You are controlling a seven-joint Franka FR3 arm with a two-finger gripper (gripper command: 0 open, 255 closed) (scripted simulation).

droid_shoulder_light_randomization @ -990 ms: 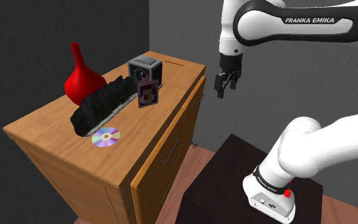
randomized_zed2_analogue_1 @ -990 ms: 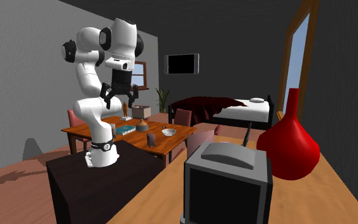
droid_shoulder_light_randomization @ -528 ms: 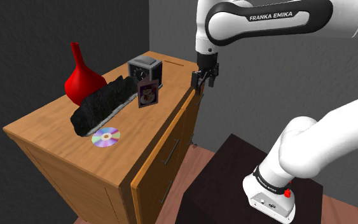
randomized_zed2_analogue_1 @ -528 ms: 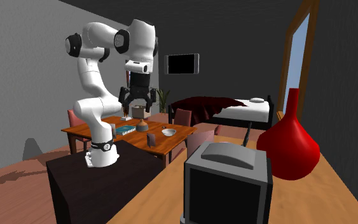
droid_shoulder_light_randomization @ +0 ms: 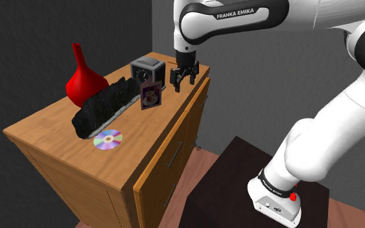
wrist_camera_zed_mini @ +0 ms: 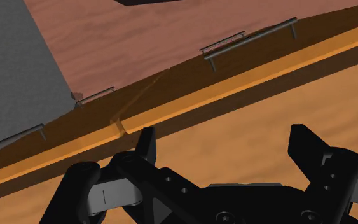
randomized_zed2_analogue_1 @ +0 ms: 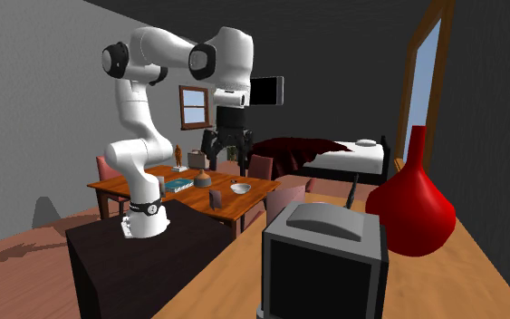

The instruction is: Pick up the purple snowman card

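The purple snowman card point(droid_shoulder_light_randomization: 150, 96) stands upright on the wooden cabinet top point(droid_shoulder_light_randomization: 51, 133), leaning against a small grey television point(droid_shoulder_light_randomization: 148, 69). My gripper point(droid_shoulder_light_randomization: 183, 80) hangs open a little above the cabinet's edge, to the shoulder view's right of the card and apart from it. In the wrist view the gripper point(wrist_camera_zed_mini: 228, 149) has its two black fingers point(wrist_camera_zed_mini: 147, 144) spread wide with nothing between them, over the cabinet top point(wrist_camera_zed_mini: 260, 137) near its front edge. In the second exterior view the gripper point(randomized_zed2_analogue_1: 227, 154) hangs open in the air beyond the television point(randomized_zed2_analogue_1: 321, 258).
A red vase point(droid_shoulder_light_randomization: 83, 80), a long black rough object point(droid_shoulder_light_randomization: 106, 105) and a shiny disc point(droid_shoulder_light_randomization: 107, 140) share the cabinet top. Cabinet doors with metal handles point(wrist_camera_zed_mini: 247, 42) face the dark stand point(droid_shoulder_light_randomization: 239, 175). A dining table point(randomized_zed2_analogue_1: 189, 186) and a bed point(randomized_zed2_analogue_1: 325, 154) stand farther off.
The arm has swung toward the shoulder view's left, carrying the open gripper from the air beside the cabinet to just above its edge near the card. Nothing on the cabinet moved.
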